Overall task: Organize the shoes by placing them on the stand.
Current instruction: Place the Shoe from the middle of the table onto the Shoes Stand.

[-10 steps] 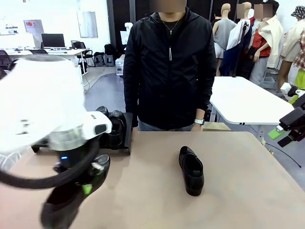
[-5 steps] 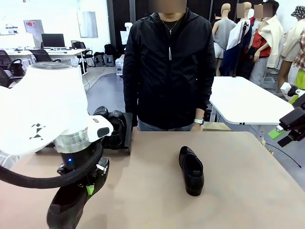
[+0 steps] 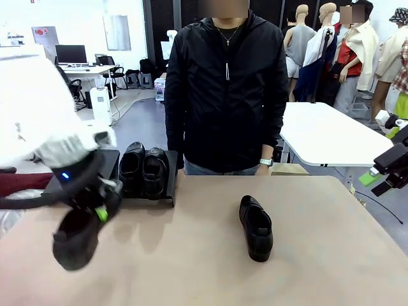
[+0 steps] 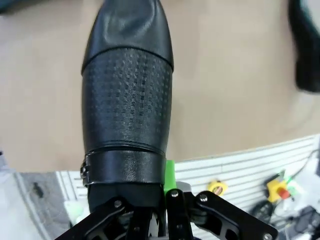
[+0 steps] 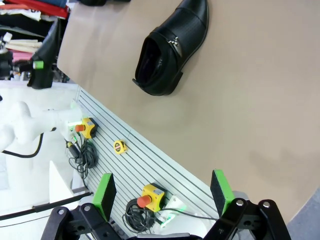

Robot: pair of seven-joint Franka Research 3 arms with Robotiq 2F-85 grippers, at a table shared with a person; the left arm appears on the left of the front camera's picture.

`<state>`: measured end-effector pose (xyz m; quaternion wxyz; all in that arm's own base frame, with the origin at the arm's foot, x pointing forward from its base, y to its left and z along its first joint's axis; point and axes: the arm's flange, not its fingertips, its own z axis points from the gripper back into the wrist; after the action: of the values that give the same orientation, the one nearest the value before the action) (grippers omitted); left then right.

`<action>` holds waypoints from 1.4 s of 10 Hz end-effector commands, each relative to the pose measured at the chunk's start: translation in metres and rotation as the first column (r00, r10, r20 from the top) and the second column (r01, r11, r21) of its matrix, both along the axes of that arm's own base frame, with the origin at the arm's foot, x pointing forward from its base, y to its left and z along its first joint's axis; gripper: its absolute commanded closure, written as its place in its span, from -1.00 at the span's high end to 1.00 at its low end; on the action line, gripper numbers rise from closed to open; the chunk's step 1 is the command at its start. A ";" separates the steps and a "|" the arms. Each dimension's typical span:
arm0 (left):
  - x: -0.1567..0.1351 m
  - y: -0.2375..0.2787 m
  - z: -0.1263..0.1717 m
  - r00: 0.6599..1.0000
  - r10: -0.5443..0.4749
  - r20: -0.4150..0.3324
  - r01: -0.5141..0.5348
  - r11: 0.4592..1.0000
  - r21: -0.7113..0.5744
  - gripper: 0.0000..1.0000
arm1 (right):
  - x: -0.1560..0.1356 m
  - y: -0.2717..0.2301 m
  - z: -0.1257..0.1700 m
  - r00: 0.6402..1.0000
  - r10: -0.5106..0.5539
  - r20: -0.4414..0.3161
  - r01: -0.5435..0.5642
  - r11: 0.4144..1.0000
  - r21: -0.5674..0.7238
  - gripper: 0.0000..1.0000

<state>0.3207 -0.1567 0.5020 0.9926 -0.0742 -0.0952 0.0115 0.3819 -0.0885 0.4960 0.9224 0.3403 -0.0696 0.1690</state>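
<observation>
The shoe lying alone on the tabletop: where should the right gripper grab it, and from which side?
Take the heel rim of the lone shoe, coming down from above with one finger inside the opening and one outside the heel. It sits upright on its sole with the opening facing up and nothing close beside it. The right gripper is open.

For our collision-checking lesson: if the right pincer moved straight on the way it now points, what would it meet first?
Probably the bare tabletop near its edge, short of the lone shoe; depth is unclear.
</observation>
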 end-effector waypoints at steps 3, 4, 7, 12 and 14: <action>0.073 0.093 0.046 0.990 -0.049 0.132 0.055 0.997 -0.049 -1.00 | 0.001 0.001 0.004 1.000 -0.019 -0.014 0.018 1.000 -0.006 1.00; 0.111 0.114 0.043 0.979 -0.095 0.180 0.100 0.995 -0.022 -1.00 | 0.001 0.001 0.004 1.000 -0.019 -0.014 0.018 1.000 -0.006 1.00; 0.199 0.164 0.026 0.961 -0.001 0.276 -0.026 0.995 0.095 -1.00 | 0.001 0.001 0.004 1.000 -0.019 -0.014 0.018 1.000 -0.006 1.00; 0.279 0.205 -0.019 0.951 0.081 0.300 -0.112 0.990 0.085 -1.00 | 0.001 0.001 0.004 1.000 -0.019 -0.014 0.018 1.000 -0.006 1.00; 0.299 0.208 -0.037 0.942 0.079 0.327 -0.119 0.987 0.104 -1.00 | 0.001 0.001 0.004 1.000 -0.019 -0.014 0.018 1.000 -0.006 1.00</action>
<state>0.6087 0.0505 0.4595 0.9686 -0.0237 -0.2435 0.0453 0.3820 -0.0889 0.4965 0.9225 0.3400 -0.0701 0.1686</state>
